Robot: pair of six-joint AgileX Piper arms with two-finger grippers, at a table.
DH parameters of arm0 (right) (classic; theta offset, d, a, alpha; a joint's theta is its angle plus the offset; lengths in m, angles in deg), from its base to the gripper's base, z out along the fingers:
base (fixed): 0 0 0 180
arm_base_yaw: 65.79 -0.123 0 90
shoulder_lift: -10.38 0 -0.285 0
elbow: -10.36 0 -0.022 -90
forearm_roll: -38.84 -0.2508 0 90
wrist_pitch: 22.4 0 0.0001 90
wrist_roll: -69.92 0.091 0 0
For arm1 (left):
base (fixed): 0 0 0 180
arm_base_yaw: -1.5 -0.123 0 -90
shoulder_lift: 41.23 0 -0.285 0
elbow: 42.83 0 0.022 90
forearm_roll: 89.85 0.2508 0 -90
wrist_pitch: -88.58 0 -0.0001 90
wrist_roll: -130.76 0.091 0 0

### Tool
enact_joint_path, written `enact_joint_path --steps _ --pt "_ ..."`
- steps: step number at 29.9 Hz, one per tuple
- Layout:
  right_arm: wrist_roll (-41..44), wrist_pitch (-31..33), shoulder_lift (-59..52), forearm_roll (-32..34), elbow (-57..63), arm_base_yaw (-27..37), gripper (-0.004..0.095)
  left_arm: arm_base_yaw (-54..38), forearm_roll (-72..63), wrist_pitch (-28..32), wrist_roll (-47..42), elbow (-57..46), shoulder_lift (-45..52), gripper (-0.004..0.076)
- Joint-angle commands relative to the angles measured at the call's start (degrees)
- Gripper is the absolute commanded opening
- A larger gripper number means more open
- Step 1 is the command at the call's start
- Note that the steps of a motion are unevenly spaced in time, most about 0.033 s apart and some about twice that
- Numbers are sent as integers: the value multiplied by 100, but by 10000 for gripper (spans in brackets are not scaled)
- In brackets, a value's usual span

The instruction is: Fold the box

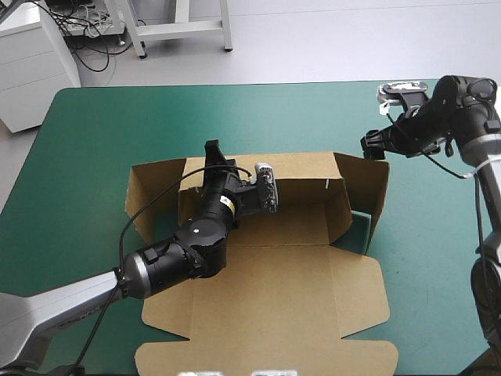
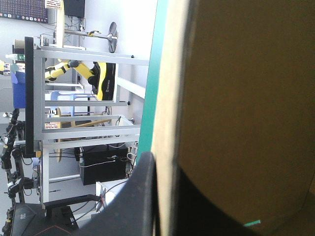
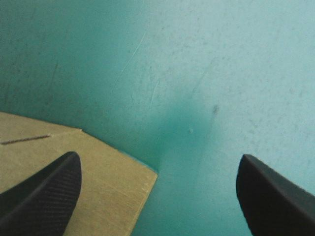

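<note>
The box lies at the middle of the surface, partly formed: far wall and right wall stand raised, the left flap leans up and outward, and the lid lies flat toward the robot.

The left hand is nearly closed on the far wall's top edge close to its left corner. In its wrist view the board's edge runs between the two black fingers. The right hand is spread wide and holds nothing. It hangs just beyond the right wall's far corner, with one finger over a corner of board.

The board looks light and stiff. It should bend cleanly only along its creases, and raised walls will likely spring back unless pinned or tucked. Thin top edges near corners seem the best holds. A pinch mid-panel could buckle it, and the light sheet may slide on the cover if pushed sideways.

There is bare teal-green room beyond the far wall and on both sides. The lid reaches close to the near edge, leaving little slack there.
</note>
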Motion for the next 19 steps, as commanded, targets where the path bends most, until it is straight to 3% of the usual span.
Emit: enact_joint_path --steps 1,14,19 --pt "-163 35 -570 -126 161 34 792 38 201 -132 -172 124 206 -32" --pt "-787 35 -1202 -864 1158 34 792 12 281 -121 -172 124 2 -32" --pt "-1028 -367 -1508 -1062 1759 34 792 12 304 -96 -172 124 -59 -32"
